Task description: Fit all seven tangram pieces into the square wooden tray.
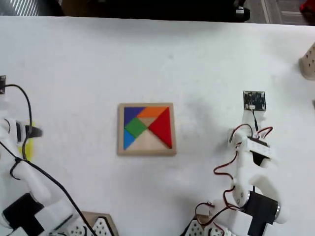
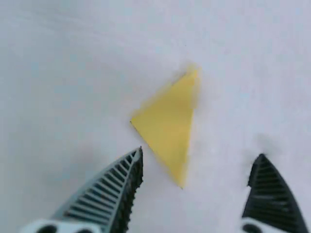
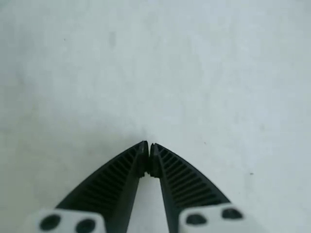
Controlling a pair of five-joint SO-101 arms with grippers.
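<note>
High view: the square wooden tray point(image 1: 146, 152) lies flat near the middle of the white table point(image 1: 147, 59); inside it sit a purple piece point(image 1: 131, 114) at the far left corner, an orange piece point(image 1: 153, 111) along the far edge, a red triangle point(image 1: 162, 127) against the right wall, a green square point(image 1: 136, 127) at centre-left and a blue triangle point(image 1: 128, 139) at the near left corner; a patch of bare wood shows along the near edge of the tray floor; the yellow triangle point(image 1: 27, 148) lies on the table at the picture's left edge, well apart from the tray and partly covered by the left arm point(image 1: 19, 172); the right arm point(image 1: 251, 162) stands to the right of the tray, apart from it. Left wrist view: the left gripper point(image 2: 199, 156) hangs over the table with its jaws spread wide and holding nothing; the yellow triangle lies flat on the table, one corner reaching into the gap between the fingers point(image 2: 121, 189), no contact visible. Right wrist view: the right gripper point(image 3: 149, 148) is over bare table; its jaws are closed tip to tip with nothing between them.
</note>
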